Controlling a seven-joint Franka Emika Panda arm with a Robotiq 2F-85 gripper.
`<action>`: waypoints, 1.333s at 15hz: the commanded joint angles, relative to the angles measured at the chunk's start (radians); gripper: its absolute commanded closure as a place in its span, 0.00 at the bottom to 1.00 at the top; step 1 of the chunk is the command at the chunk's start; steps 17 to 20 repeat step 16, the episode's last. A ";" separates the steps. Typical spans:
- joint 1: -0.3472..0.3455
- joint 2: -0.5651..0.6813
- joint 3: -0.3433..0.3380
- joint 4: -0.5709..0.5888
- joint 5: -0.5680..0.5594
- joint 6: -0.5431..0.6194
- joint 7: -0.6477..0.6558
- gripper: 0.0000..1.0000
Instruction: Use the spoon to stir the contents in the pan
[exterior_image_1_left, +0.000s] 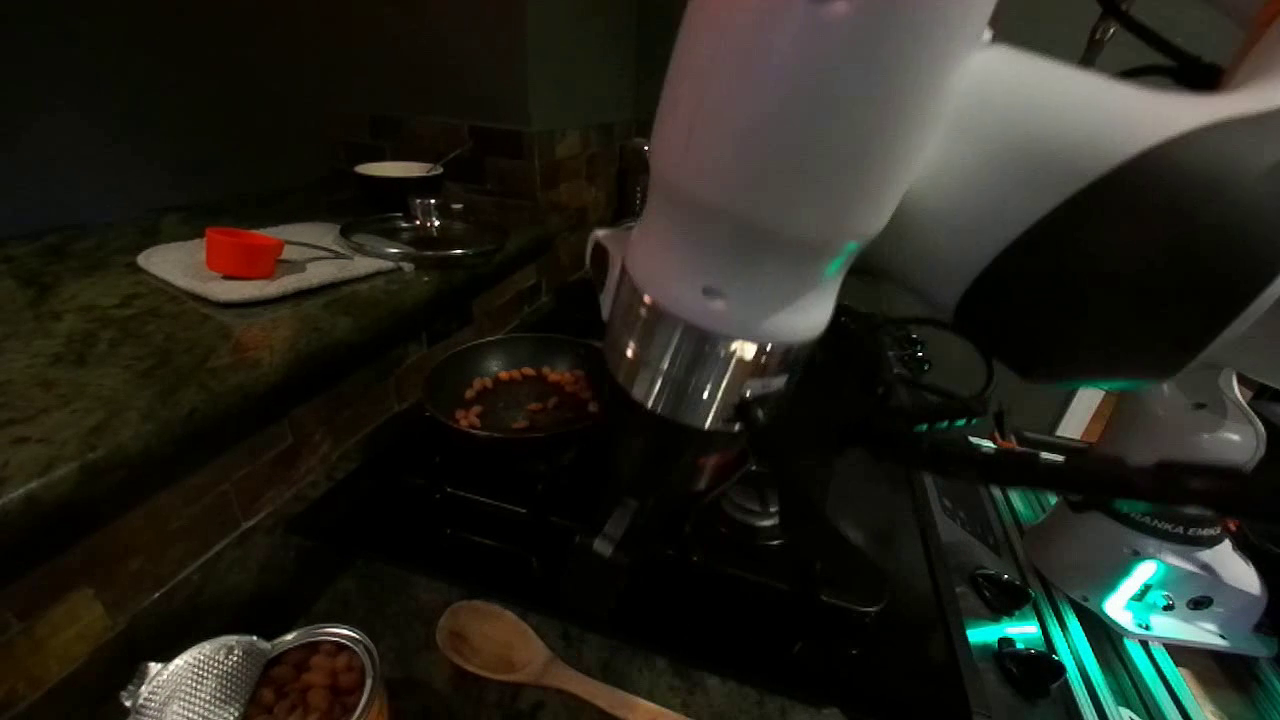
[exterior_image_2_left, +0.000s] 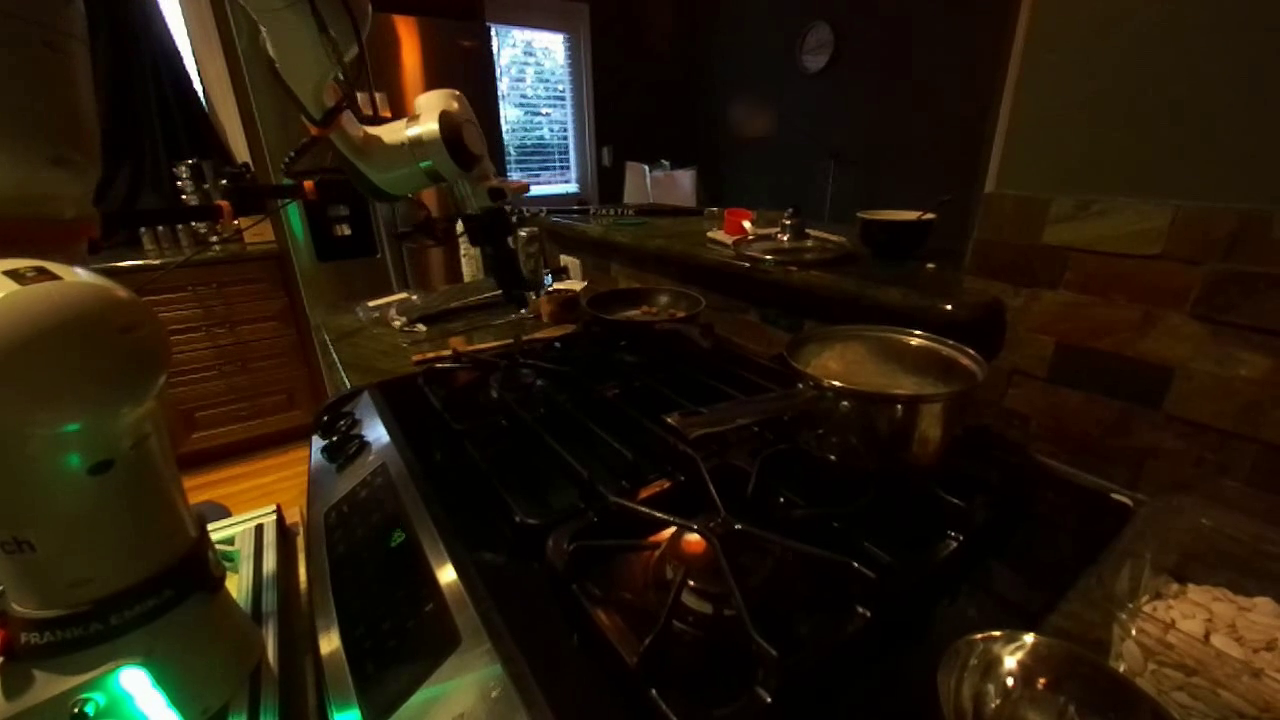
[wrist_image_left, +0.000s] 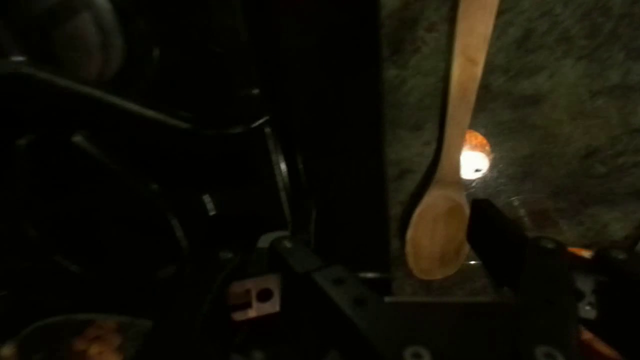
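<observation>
White arm (exterior_image_1_left: 785, 170), silver band (exterior_image_1_left: 685, 365), green-lit base (exterior_image_1_left: 1150, 580) lettered FRANKA EMIKA.

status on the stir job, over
Gripper open, empty. Spoon lying on counter, not gripped. Pan holds nuts. Open can near spoon, might get in the way.

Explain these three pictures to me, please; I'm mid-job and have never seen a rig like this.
The white machine is a robot arm, ending in a dark gripper. Two pictures come from cameras outside the robot, both showing the stove; the close-up comes from a camera on its wrist. That close-up shows a wooden spoon lying on the counter. In an exterior view, a pan of nuts sits on the stove, and an opened can holding more stands near the spoon. The gripper is open, holding nothing visible; the spoon isn't picked up yet.
</observation>
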 joint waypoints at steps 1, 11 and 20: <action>-0.050 -0.223 0.033 -0.104 0.043 -0.157 -0.052 0.00; -0.153 -0.574 0.046 -0.303 0.260 -0.153 -0.277 0.00; -0.148 -0.587 0.045 -0.325 0.266 -0.146 -0.281 0.00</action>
